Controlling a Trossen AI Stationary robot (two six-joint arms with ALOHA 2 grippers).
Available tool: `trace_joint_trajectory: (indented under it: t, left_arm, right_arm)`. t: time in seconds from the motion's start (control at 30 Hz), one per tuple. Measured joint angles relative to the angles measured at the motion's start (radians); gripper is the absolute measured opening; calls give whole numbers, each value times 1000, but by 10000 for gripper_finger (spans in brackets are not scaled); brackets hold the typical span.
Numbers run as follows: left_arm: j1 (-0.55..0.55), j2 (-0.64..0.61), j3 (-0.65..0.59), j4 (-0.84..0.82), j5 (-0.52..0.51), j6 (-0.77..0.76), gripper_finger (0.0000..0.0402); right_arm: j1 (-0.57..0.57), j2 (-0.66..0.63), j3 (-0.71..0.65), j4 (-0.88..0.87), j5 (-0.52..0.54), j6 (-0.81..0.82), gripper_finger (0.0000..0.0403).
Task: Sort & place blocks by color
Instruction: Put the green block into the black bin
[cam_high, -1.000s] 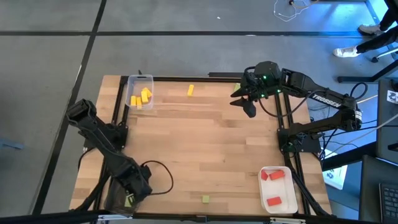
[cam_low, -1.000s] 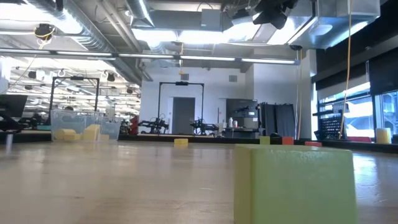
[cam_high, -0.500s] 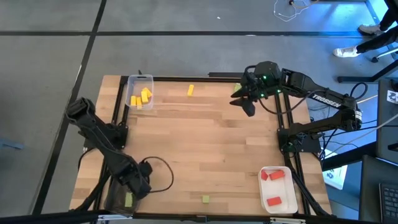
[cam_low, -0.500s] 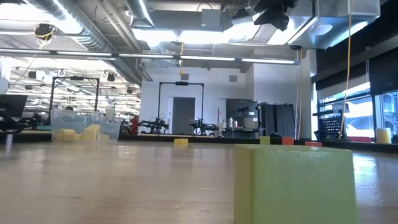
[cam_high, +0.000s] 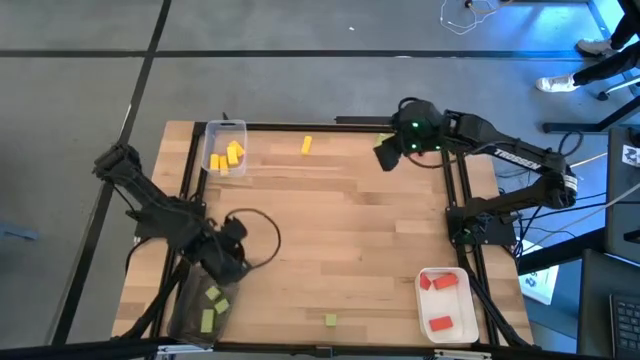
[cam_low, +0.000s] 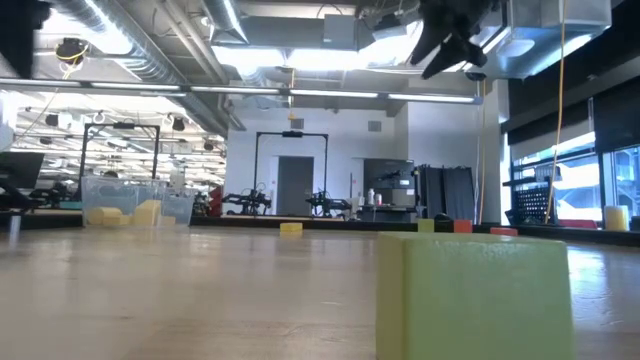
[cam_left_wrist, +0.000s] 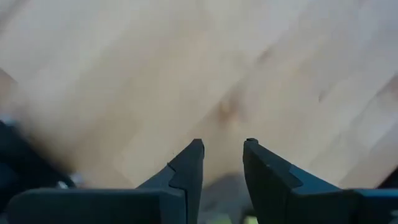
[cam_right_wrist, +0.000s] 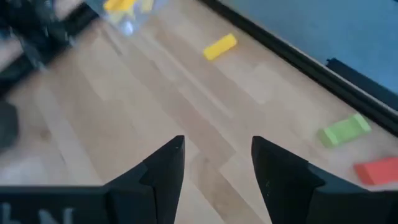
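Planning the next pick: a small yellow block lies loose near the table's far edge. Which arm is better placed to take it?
Right. The right end effector hangs open near the far edge, with the small yellow block in its wrist view. The left end effector sits over the near-left corner by the dark tray, much farther away.

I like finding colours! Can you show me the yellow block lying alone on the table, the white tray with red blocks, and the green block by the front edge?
yellow block (cam_high: 306, 145), high view, its middle.
white tray (cam_high: 420, 298), high view, its left rim.
green block (cam_high: 330, 320), high view, its middle.
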Motion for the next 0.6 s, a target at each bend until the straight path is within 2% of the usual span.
trace_joint_trajectory:
  t: [0.1,0.23,0.6]
  left_arm:
    - [52,-57,0,-4,-49,56,104]
    - [129,-121,0,-3,-63,136,104]
    - [293,-180,0,56,-25,347,104]
  right_arm:
    - [1,56,0,11,-4,-71,182]
    - [-24,134,0,-1,-5,-74,180]
    - [-237,376,1,-1,14,-250,179]
